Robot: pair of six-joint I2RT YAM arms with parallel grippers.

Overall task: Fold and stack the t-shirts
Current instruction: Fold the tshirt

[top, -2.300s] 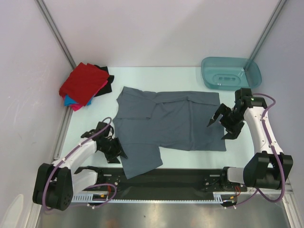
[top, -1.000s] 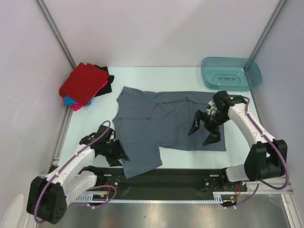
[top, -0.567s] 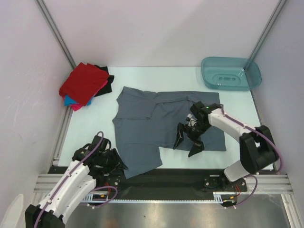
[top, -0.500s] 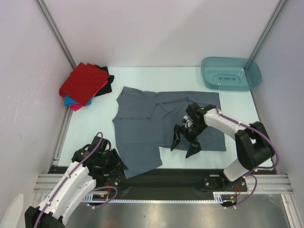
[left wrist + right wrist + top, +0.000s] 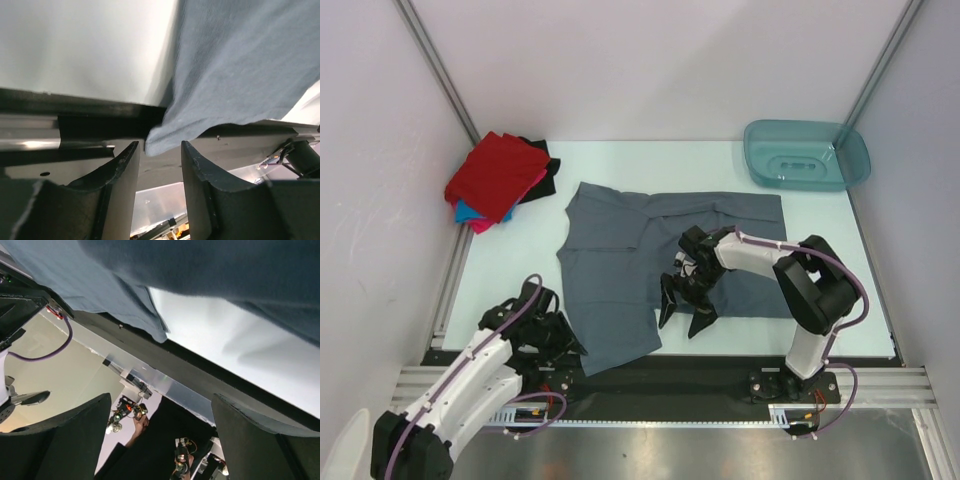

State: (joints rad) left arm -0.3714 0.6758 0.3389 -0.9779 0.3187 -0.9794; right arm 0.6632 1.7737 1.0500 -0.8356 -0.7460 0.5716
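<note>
Right gripper (image 5: 682,308) is held spread wide, its arm doubled back low over the grey-blue t-shirt (image 5: 620,250). Left gripper (image 5: 158,150) is seen parted at the shirt's near corner.

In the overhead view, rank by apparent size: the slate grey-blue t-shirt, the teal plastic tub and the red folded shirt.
Largest to smallest:
1. slate grey-blue t-shirt
2. teal plastic tub
3. red folded shirt

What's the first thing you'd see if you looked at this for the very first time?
A big slate grey-blue t-shirt lies spread across the middle of the table, with the right gripper open at its near edge. At the far left corner sits a pile of t-shirts with red on top, and a teal tub stands at the far right corner.
</note>
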